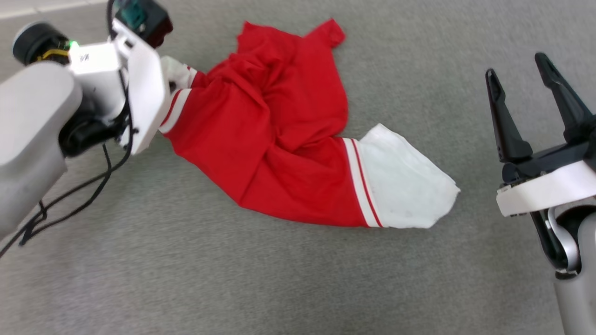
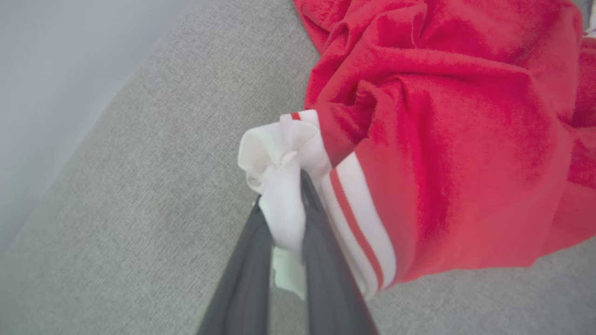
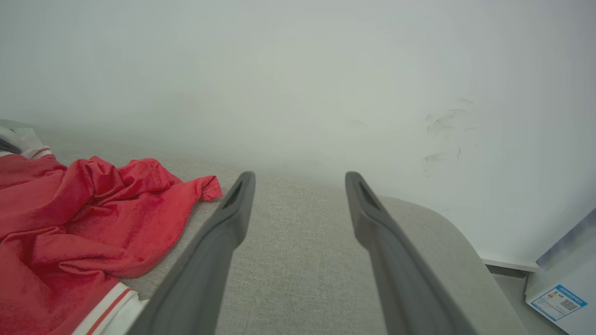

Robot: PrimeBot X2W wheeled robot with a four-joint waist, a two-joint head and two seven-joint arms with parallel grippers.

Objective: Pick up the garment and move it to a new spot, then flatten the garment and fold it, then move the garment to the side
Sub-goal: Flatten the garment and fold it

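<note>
Garment (image 1: 279, 139) (1, crumpled) in left hand (image 2: 281, 193)

Garment (image 1: 279, 139) lies crumpled on the padded surface (image 1: 298, 279), middle of head view. Its left-end sleeve (image 2: 274, 153) is lifted, pinched between the fingers of the left gripper (image 2: 281, 190), at the garment's left edge. Other sleeve (image 1: 405, 186) lies flat on the surface at the garment's near right end, pointing toward the right gripper (image 1: 517, 67). Right gripper is well apart from the garment, to its right, over the surface, fingers spread. In right wrist view the garment is left of the fingers, wall (image 3: 298, 70) behind the surface's far edge, box (image 3: 558, 302) beyond the surface's right edge, lower down.
</note>
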